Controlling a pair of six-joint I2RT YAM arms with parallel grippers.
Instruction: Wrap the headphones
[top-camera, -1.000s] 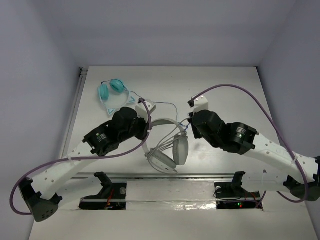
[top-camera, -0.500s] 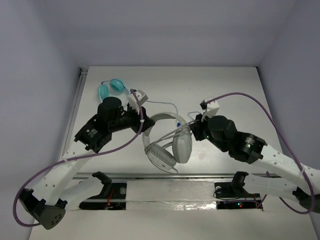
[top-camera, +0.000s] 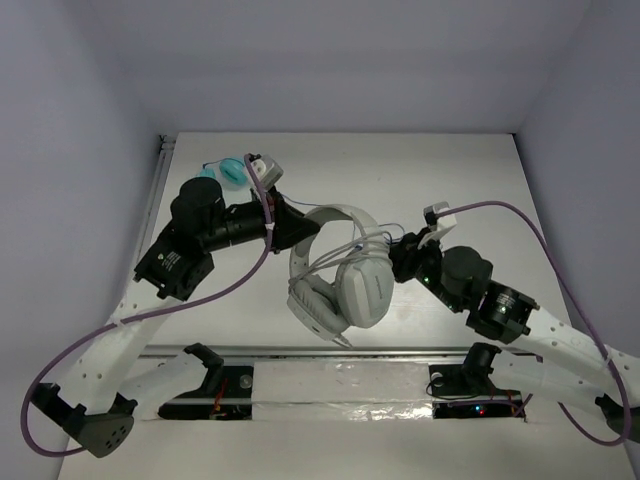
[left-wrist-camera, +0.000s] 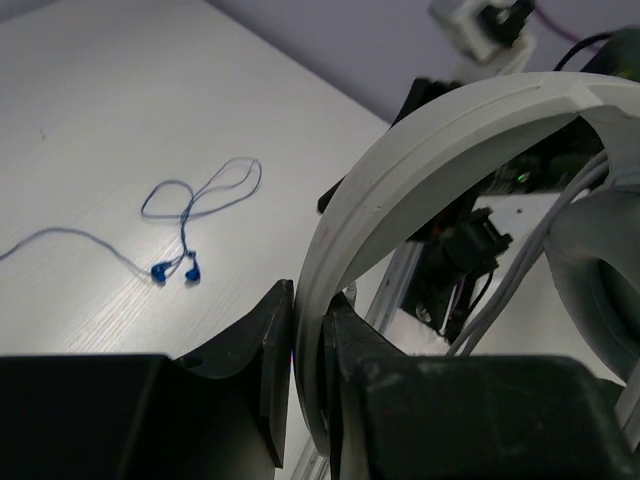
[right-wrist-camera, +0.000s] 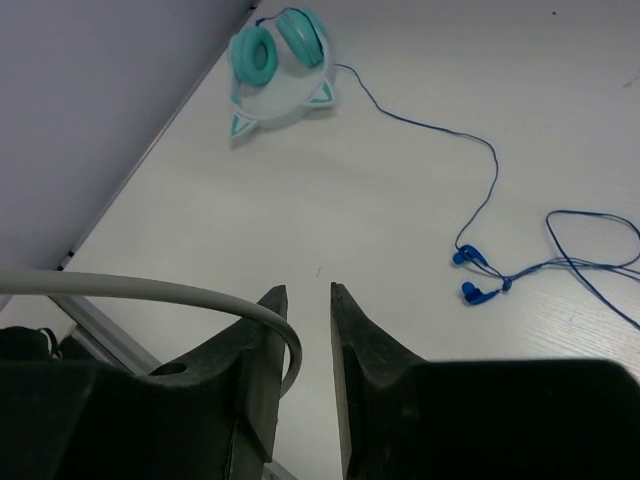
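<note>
Left wrist, fingers: both fingers (left-wrist-camera: 262, 350) are clenched on the headband (left-wrist-camera: 430, 150), which is seen standing up between them.
Left gripper (left-wrist-camera: 310, 315): the headphones (top-camera: 362, 290) are gripped by the band alone.
Right wrist, fingers: the fingers (right-wrist-camera: 355, 340) are parted by a narrow gap, and bare table (right-wrist-camera: 420, 200) is seen through it; nothing is clamped.
Right gripper (right-wrist-camera: 308, 300): released, set just beside one cup.
Cable (right-wrist-camera: 130, 287): laid over the tip of one right finger and curled down at its inner edge.
Headphones, place: held between the two grippers over the middle of the table, toward the near edge; cable strands are drawn across the cups.
Table contact: cannot be told.
Elsewhere: teal cat-ear headphones (right-wrist-camera: 280, 60) are noted at the far left; blue earbuds (right-wrist-camera: 470, 275) lie well apart from them.
</note>
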